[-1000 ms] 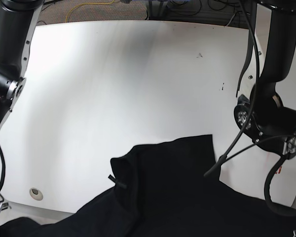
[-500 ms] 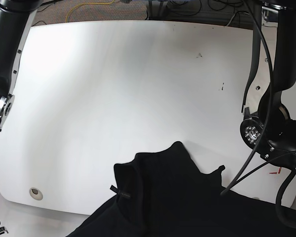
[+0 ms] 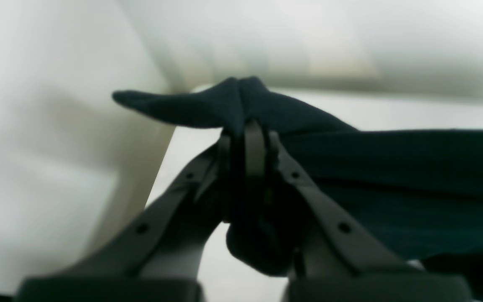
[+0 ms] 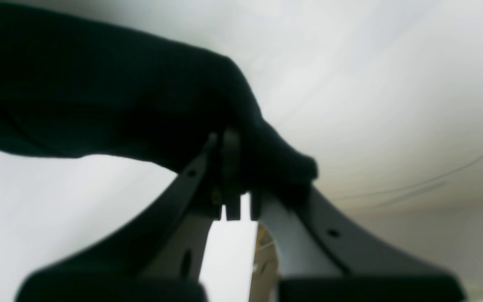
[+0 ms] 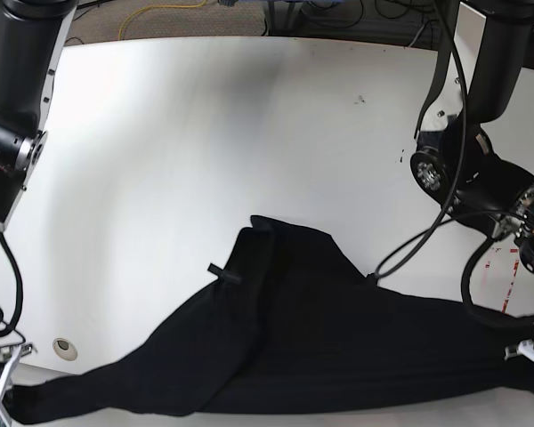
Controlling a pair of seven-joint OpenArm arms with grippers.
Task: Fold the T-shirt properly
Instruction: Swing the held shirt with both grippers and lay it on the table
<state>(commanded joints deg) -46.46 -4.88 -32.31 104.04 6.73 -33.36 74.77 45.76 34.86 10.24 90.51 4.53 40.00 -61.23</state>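
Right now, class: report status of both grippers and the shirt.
Left gripper shut on the black cloth T-shirt. Right gripper shut on it too. Shirt stretched between them, bunched on white table. Nothing obstructing.

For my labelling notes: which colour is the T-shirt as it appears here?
Plain black; no print shows on the T-shirt. The base view shows it best.

2 black tubular arms (image 5: 22,53) (silver joint rings) trailing black cables (image 5: 449,213).
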